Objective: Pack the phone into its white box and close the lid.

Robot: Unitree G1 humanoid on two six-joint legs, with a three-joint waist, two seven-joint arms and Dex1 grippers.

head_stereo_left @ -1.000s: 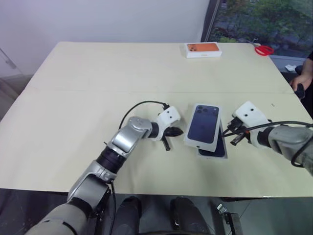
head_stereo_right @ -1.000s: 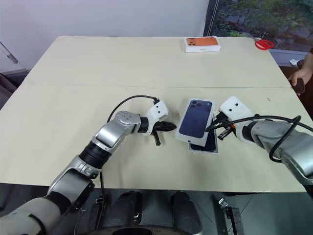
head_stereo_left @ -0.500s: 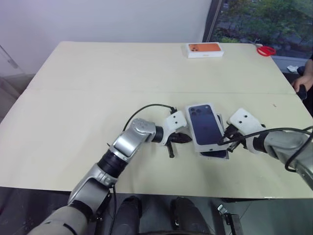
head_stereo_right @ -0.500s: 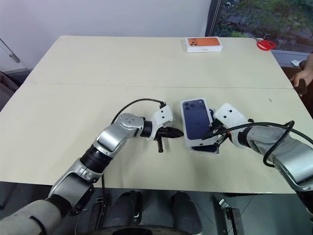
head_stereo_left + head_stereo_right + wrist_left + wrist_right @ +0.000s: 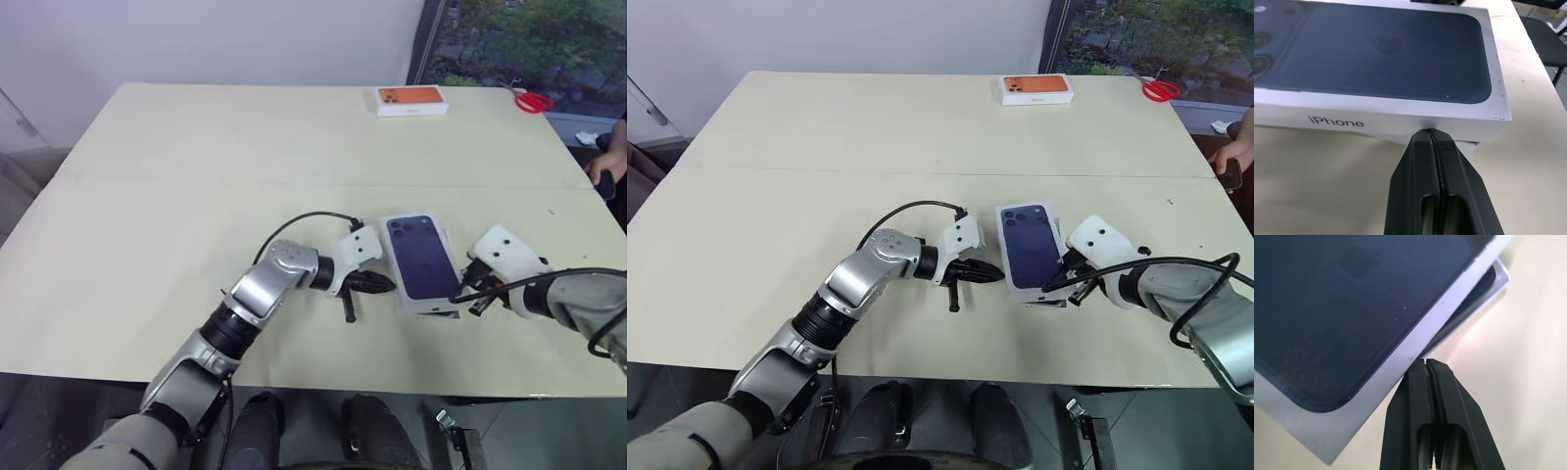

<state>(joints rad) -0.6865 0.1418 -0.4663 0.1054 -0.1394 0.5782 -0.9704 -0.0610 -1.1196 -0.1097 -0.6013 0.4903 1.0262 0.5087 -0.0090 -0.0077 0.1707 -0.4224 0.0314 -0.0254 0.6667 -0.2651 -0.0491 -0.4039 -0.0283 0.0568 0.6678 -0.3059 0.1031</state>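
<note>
The lid (image 5: 422, 258), white with a dark blue phone printed on top, lies slightly askew over the white box (image 5: 1502, 273). Under the lid's raised edge a strip of the dark phone (image 5: 1476, 296) shows inside the box. My left gripper (image 5: 389, 286) is shut, and its tips (image 5: 1430, 133) rest against the lid's long side wall near one corner. From the other side my right gripper (image 5: 457, 297), also shut, has its tips (image 5: 1425, 362) against the lid's edge. Neither gripper holds anything.
A white box with an orange picture (image 5: 411, 100) sits at the table's far edge, with red scissors (image 5: 530, 101) to its right. A person's hand (image 5: 609, 168) is at the right edge. The table's (image 5: 147, 225) near edge runs just below both grippers.
The lid has swung from a slant to lie nearly in line over the box and slid a little toward me. Both grippers came back with it, staying shut.
</note>
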